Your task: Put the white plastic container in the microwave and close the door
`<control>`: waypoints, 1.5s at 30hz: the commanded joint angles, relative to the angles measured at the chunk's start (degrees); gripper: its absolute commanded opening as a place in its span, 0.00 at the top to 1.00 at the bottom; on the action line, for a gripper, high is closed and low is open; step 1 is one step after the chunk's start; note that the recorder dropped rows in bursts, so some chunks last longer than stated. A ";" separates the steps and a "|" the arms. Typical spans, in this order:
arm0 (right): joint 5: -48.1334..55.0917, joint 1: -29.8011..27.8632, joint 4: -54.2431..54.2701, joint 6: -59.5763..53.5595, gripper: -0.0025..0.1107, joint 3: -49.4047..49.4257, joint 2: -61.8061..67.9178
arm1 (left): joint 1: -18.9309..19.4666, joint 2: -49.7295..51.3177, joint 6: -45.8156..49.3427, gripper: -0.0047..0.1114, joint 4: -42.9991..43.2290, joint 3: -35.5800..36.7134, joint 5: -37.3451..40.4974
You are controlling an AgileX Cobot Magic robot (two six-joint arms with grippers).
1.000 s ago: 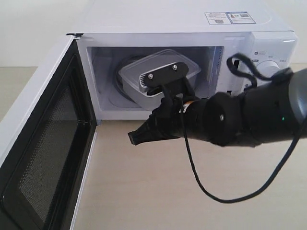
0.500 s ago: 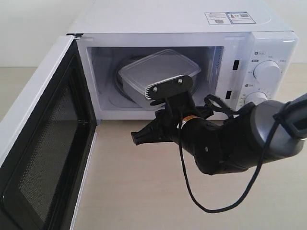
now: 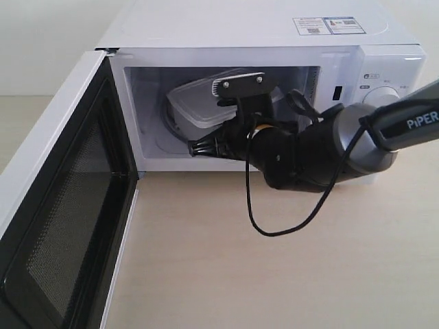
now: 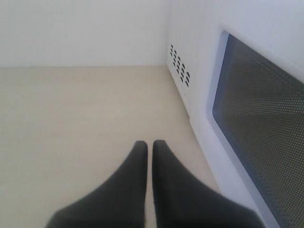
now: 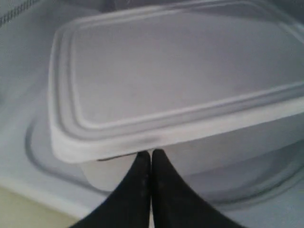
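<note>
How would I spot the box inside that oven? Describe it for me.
Find the big white microwave with its door swung open at the left. Inside, on the round glass turntable, sits the white plastic container: a translucent rounded box with a flat rimmed lid, the only loose thing in there, right in front of the shut right gripper.

We view the microwave (image 3: pixel 240 27) from its front, somewhat above. Our left wrist camera looks along the outside of the door (image 4: pixel 247 109); the right sits close against the container (image 5: pixel 166 80), which the exterior view shares.
</note>
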 commanded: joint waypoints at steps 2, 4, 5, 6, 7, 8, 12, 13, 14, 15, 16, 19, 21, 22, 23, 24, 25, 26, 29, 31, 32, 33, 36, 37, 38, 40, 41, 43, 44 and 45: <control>3.84 -0.51 -1.59 0.09 0.98 -2.92 1.55 | 0.06 -0.21 0.15 0.92 -0.45 0.21 -0.22; 4.41 0.05 -1.59 0.09 0.98 -2.82 1.65 | 0.06 -0.21 0.15 0.92 -0.45 0.21 -0.22; 4.41 0.38 -1.59 0.09 0.98 -2.82 1.65 | 0.06 -0.21 0.15 0.92 -0.45 0.21 -0.22; 4.41 0.46 -1.71 -0.02 0.98 -2.82 1.65 | 0.06 -0.21 0.15 0.92 -0.45 0.21 -0.22; 4.41 0.49 -1.69 0.08 0.98 -2.82 1.65 | 0.06 -0.21 0.15 0.92 -0.45 0.21 -0.22; 4.55 0.53 -1.69 0.08 0.98 -2.82 1.65 | 0.06 -0.21 0.15 0.92 -0.45 0.21 -0.22; 7.66 2.40 -1.69 -0.46 0.98 -2.82 0.17 | 0.06 -0.21 0.15 0.92 -0.45 0.21 -0.22; 7.96 3.05 -1.69 -1.15 0.98 -2.70 -0.46 | 0.06 -0.21 0.15 0.92 -0.45 0.21 -0.22; 7.99 3.74 -1.69 -1.58 0.98 -2.36 -1.34 | 0.06 -0.21 0.15 0.92 -0.45 0.21 -0.22; 7.84 4.43 -1.69 -1.86 0.98 -1.80 -2.20 | 0.06 -0.21 0.15 0.92 -0.45 0.21 -0.22; 7.33 5.07 -1.69 -1.89 0.98 -0.76 -3.39 | 0.06 -0.21 0.15 0.92 -0.45 0.21 -0.22; 4.52 6.68 -1.59 -1.79 0.98 4.44 -7.42 | 0.06 -0.21 0.15 0.92 -0.45 0.21 -0.22; 2.42 7.46 -1.47 -1.55 0.98 9.62 -10.57 | 0.06 -0.21 0.15 0.92 -0.45 0.21 -0.22; 1.37 8.08 -1.37 -1.43 0.98 12.48 -12.30 | 0.06 -0.21 0.15 0.92 -0.45 0.21 -0.22; 0.18 8.68 -1.36 -1.43 0.98 15.40 -14.12 | 0.06 -0.21 0.15 0.92 -0.45 0.21 -0.22; -1.17 9.34 -1.36 -1.43 0.98 17.87 -15.62 | 0.06 -0.21 0.15 0.92 -0.45 0.21 -0.22; -2.73 10.06 -1.36 -1.15 0.98 20.86 -17.62 | 0.06 -0.21 0.15 0.92 -0.45 0.21 -0.22; -4.67 10.81 -1.36 -0.31 0.98 23.90 -19.68 | 0.06 -0.21 0.15 0.92 -0.45 0.21 -0.22; -9.07 12.83 -1.36 2.93 0.98 31.73 -26.20 | 0.06 -0.21 0.15 0.92 -0.45 0.21 -0.22; -10.79 14.32 -1.53 4.67 0.98 36.45 -31.35 | 0.06 -0.21 0.15 0.92 -0.45 0.21 -0.22; -11.13 14.89 -1.53 4.66 0.98 38.46 -33.47 | 0.06 -0.21 0.15 0.92 -0.45 0.21 -0.22; -11.28 15.57 -1.53 4.66 0.98 39.91 -36.12 | 0.06 -0.21 0.15 0.92 -0.45 0.21 -0.22; -11.33 16.52 -1.63 4.43 0.98 43.94 -43.44 | 0.06 -0.21 0.15 0.92 -0.45 0.21 -0.22; -11.18 16.52 -1.63 4.43 0.98 44.75 -45.45 | 0.06 -0.21 0.15 0.92 -0.45 0.21 -0.22; -11.07 16.52 -1.63 4.43 0.98 45.15 -46.90 | 0.06 -0.21 0.15 0.92 -0.45 0.21 -0.22; -10.95 16.52 -1.35 4.43 0.98 45.76 -49.67 | 0.06 -0.21 0.15 0.92 -0.45 0.21 -0.22; -10.78 16.52 -1.35 4.43 0.98 45.76 -50.40 | 0.06 -0.21 0.15 0.92 -0.45 0.21 -0.22; -10.78 16.52 -1.82 4.13 0.98 45.76 -51.39 | 0.06 -0.21 0.15 0.92 -0.45 0.21 -0.22; -10.67 16.52 -1.82 3.90 0.98 45.76 -51.50 | 0.06 -0.21 0.15 0.92 -0.45 0.21 -0.22; -10.55 16.52 -1.82 3.37 0.98 45.76 -51.50 | 0.06 -0.21 0.15 0.92 -0.45 0.21 -0.22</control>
